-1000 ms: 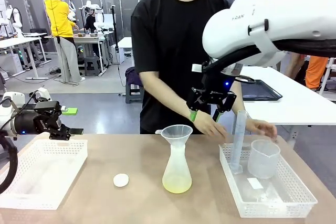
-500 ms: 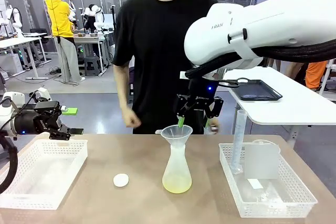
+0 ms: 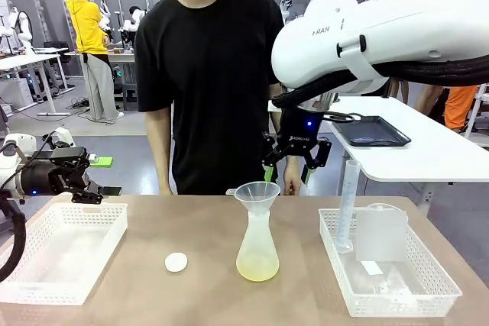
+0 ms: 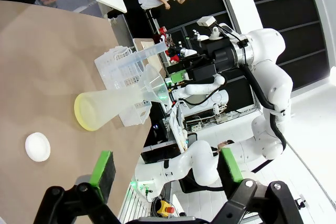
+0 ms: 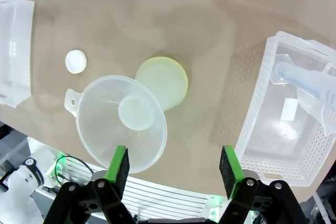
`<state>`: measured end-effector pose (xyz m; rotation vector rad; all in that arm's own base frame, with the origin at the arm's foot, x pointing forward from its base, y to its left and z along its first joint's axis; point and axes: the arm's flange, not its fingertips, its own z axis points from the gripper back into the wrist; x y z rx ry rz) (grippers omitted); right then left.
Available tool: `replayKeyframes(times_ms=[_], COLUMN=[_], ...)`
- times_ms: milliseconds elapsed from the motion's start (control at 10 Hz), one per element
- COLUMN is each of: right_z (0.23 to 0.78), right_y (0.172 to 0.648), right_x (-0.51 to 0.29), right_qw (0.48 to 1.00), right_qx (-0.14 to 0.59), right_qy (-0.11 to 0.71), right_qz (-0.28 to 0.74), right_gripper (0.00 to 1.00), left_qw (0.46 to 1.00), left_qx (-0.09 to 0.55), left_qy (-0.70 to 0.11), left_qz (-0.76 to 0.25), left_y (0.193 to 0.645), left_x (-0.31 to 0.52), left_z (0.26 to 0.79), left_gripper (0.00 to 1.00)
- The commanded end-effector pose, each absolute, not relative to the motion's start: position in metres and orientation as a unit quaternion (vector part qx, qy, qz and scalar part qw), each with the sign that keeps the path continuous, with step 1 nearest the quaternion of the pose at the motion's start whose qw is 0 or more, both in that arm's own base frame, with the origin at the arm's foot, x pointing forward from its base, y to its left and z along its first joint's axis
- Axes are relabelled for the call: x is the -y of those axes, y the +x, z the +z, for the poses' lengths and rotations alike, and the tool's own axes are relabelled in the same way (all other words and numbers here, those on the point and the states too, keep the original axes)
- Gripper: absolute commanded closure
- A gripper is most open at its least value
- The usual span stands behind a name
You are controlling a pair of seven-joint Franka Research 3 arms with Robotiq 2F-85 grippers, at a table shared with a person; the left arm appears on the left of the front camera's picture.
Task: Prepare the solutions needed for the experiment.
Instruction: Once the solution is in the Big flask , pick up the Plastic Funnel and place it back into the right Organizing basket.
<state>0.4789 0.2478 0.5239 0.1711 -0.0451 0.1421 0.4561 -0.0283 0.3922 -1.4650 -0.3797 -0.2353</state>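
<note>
- your tan table point(image 3: 153, 227) stands in an open lab hall, and a person in a black shirt point(image 3: 206, 74) waits at its far edge.
- the solutions point(image 3: 257, 268) lie shallow and yellow-green in the flask point(image 3: 257, 238) mid-table, with a funnel point(image 3: 257, 192) on top and a white disc point(image 3: 176, 262) near.
- the right gripper point(image 3: 286, 175) hangs above the funnel, jaws wide apart and empty.
- the left gripper point(image 4: 167, 170) hangs by the left basket point(image 3: 46, 293), jaws spread and empty.

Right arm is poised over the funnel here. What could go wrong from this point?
The open right gripper hangs above the funnel, which merely rests in the flask; an off-centre descent could tip both and spill the yellow-green liquid. The tall cylinder stands in the basket beside that arm; a sideways swing might topple it.
</note>
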Motion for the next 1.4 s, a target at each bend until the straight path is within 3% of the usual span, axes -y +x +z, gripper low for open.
replayKeyframes(times_ms=[0, 900, 1000, 1100, 1300], right_z=[0.529, 0.516, 0.515, 0.522, 0.522], right_y=[0.474, 0.478, 0.477, 0.481, 0.481], right_x=[-0.239, -0.216, -0.214, -0.223, -0.223], right_qw=[0.994, 0.988, 0.978, 0.989, 0.989], right_qx=[0.015, -0.021, -0.029, -0.011, -0.011], right_qy=[0.097, 0.148, 0.192, 0.140, 0.140], right_qz=[0.049, 0.048, 0.076, 0.040, 0.040], right_gripper=[0.13, 0.13, 0.13, 0.13, 0.13], left_qw=[0.719, 0.719, 0.719, 0.719, 0.719], left_qx=[0.180, 0.180, 0.180, 0.180, 0.180], left_qy=[-0.662, -0.662, -0.662, -0.662, -0.662], left_qz=[-0.112, -0.112, -0.112, -0.112, -0.112], left_y=[0.456, 0.456, 0.456, 0.456, 0.456], left_x=[0.028, 0.028, 0.028, 0.028, 0.028], left_z=[0.393, 0.393, 0.393, 0.393, 0.393], left_gripper=[0.00, 0.00, 0.00, 0.00, 0.00])
